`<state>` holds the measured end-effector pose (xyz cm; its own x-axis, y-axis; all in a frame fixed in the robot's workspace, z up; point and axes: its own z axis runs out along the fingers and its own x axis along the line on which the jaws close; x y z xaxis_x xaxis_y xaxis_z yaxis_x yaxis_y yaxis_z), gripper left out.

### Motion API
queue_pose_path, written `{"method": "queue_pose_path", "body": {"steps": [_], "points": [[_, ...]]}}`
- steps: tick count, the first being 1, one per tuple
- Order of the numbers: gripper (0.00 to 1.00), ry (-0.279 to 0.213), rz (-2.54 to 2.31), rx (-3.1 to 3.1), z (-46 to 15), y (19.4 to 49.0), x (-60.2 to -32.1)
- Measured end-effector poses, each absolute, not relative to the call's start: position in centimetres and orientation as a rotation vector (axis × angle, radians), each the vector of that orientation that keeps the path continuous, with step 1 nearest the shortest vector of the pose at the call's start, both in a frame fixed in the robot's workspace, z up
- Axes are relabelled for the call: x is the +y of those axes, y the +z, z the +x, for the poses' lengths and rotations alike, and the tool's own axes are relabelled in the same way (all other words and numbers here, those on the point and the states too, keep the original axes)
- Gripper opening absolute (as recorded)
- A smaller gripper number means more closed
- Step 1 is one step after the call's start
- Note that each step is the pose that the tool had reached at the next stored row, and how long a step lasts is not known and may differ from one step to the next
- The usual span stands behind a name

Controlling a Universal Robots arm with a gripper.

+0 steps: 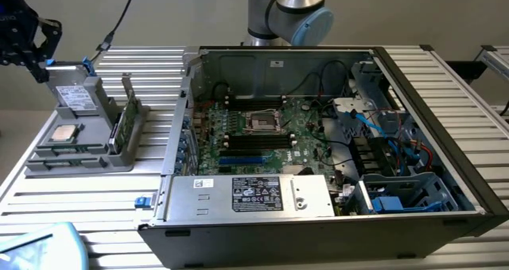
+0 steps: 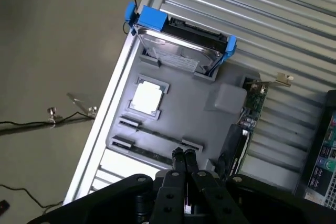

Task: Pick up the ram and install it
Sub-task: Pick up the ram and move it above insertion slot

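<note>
Zero steps look done. The ram stands on its long edge in a long slot of the grey parts tray, at approx. 6 o'clock of the tray in the exterior view. It is not lifted and nothing touches it. The tray sits on the slatted desk at 9 o'clock of the open PC case. On the mobo, the black memory slots show no green stick that I can make out, so both pickup and install are left, by my read.

Other items on the tray:
- Drive w/ blue rails at 12 o'clock.
- Square silver CPU near the middle.
- Upright green card at 3 o'clock.

Arm pose: its big joint stands at 12 o'clock of the case. The gripper is out at approx. 11 o'clock of the tray, beside the drive and apart from the parts, fingers pointing down. In the wrist view the fingertips line up w/ the ram's slot area. The gripper is narrow, fingers pressed together, holding nothing.
</note>
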<state>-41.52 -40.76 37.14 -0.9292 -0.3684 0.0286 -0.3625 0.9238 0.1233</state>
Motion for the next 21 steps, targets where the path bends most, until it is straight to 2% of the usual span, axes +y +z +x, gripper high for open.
{"method": "queue_pose_path", "body": {"steps": [13, 21], "points": [[0.1, -0.167, 0.926, -2.927, -41.52, 36.52, -40.76], [0.1, -0.118, 1.089, -2.858, -41.53, 36.33, -40.76]]}}
